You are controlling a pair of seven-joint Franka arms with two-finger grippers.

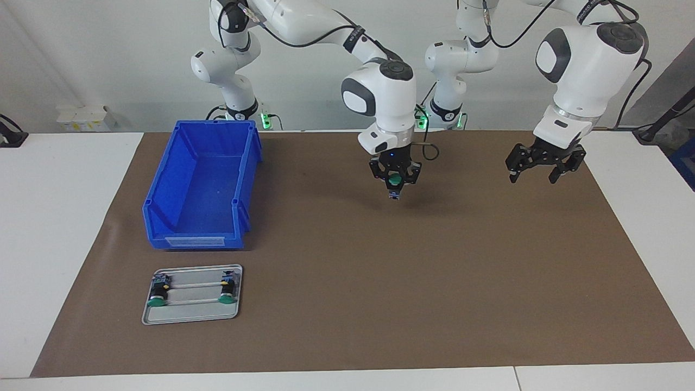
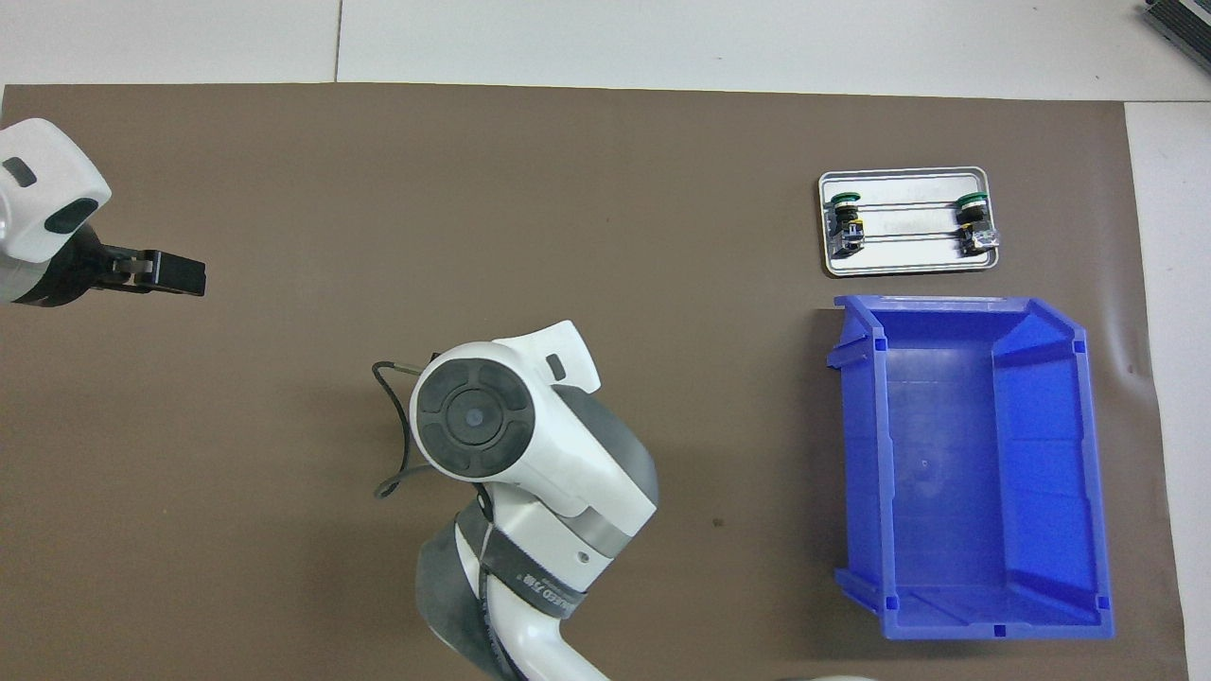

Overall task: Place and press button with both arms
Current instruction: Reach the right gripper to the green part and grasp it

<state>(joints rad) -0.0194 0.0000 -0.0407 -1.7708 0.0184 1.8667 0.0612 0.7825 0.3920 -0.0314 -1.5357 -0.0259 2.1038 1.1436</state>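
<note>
right gripper (image 1: 395, 184): fingers shut on button (image 1: 395, 178), in the air over bare mat (image 1: 347, 271), well apart from blue bin (image 1: 202, 184) | left gripper (image 1: 544, 163): fingers spread, empty, waiting | advice: lower straight, set button cap-up, release gently

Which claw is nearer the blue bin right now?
Right. The right claw, shut on a button, hangs over the mat's middle well away from the blue bin; the left claw waits open at the left arm's end.

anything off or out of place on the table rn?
Nothing stands out. Two buttons sit in the tray, blue bin upright, right gripper holds a third button over the mat.
</note>
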